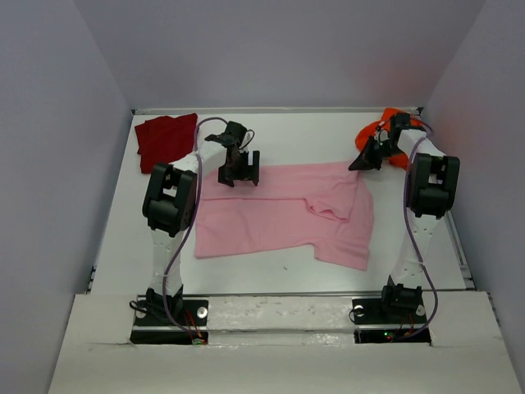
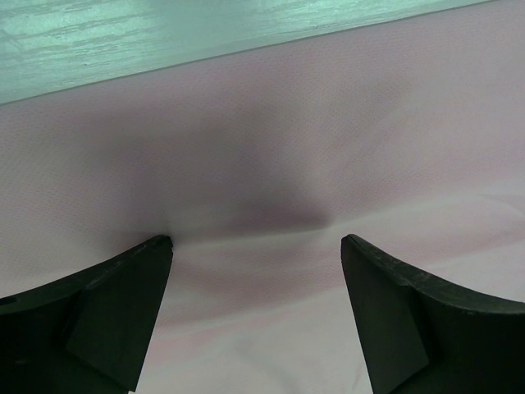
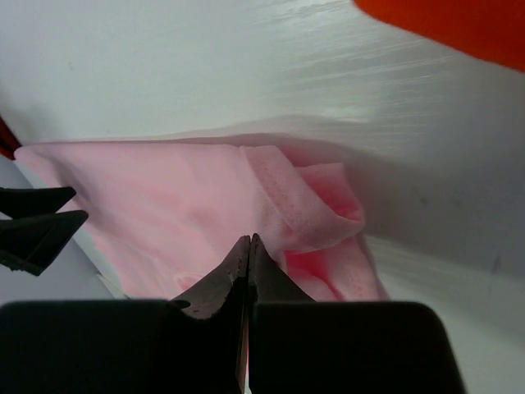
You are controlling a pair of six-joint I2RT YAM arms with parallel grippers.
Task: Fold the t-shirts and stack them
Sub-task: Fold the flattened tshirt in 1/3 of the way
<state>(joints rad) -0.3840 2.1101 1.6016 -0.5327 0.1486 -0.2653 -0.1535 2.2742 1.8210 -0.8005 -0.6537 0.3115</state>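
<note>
Light pink t-shirt (image 1: 283,209) spread on the bench (image 1: 246,275), left gripper (image 2: 256,240) wide apart at its far edge — right gripper (image 3: 248,240) closed together, empty.

A white bench (image 1: 271,279) fills the middle of the top view, and both wrist views show faint brush streaks in its painted surface. 3 plain, pale grey-lilac walls close it in: a back wall (image 1: 271,49), a left wall (image 1: 49,164) and a right wall (image 1: 492,123), each meeting a bench edge. A thin metal rail (image 1: 279,110) runs along the far edge at the foot of the back wall. Another rail (image 1: 461,246) follows the right edge. At the near side a white board (image 1: 279,345) with rough, worn paint spans the full width. In the right wrist view, 2 small dark specks (image 3: 425,197) mark the bench surface.
</note>
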